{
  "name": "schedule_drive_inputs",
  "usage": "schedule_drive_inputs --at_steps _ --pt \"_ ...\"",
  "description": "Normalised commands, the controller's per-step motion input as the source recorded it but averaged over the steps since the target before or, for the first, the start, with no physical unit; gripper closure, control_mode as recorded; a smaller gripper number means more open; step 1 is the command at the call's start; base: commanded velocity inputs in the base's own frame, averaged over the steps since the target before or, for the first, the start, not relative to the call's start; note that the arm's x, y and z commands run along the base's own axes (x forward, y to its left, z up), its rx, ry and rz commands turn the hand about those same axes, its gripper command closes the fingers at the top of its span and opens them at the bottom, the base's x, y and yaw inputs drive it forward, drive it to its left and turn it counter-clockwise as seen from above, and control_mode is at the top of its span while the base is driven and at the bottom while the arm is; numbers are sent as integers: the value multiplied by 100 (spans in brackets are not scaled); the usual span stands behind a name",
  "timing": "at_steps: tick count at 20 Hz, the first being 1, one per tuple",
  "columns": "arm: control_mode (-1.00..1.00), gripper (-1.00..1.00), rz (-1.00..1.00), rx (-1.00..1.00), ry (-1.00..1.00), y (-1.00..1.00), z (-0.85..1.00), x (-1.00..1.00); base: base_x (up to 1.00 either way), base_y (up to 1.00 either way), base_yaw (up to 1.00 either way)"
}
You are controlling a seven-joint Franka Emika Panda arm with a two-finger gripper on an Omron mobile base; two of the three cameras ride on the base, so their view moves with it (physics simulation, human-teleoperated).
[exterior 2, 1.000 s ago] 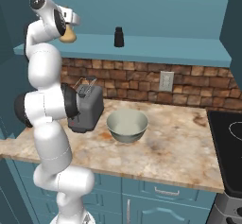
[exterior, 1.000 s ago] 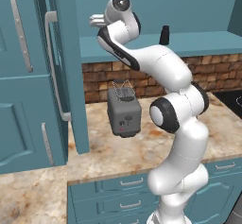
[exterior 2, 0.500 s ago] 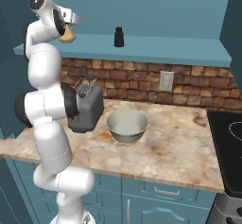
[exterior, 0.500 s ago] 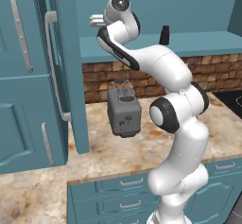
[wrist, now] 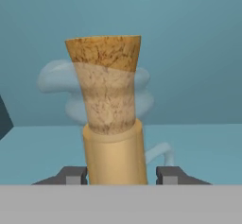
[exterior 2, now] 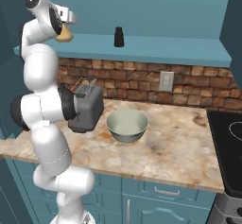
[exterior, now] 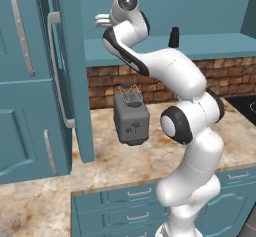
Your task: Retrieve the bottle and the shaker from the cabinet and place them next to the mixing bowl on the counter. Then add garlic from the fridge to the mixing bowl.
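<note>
Cabinet (exterior 2: 142, 48) shelf board runs long, open front edge, free room between items. Table (exterior 2: 179, 147) holds mixing bowl (exterior 2: 126, 126) by toaster (exterior 2: 87, 107). Bottle (wrist: 111, 124) upright just above shelf's left end, neck up, gripper (wrist: 122, 176) clamped on neck. Shaker (exterior 2: 119, 37) upright, well apart.

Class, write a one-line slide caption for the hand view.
Gripper shut on the corked tan bottle above the teal cabinet shelf.
</note>
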Motion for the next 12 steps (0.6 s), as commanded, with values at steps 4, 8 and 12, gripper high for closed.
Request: schedule_drive_inputs --at_steps 4,8,12 --pt "-100 100 0 0 -14 -3 0 -72 0 0 0" --pt "-100 100 0 0 -12 -29 0 -94 0 0 0" --pt "-100 100 0 1 -9 -49 0 -83 0 0 0"
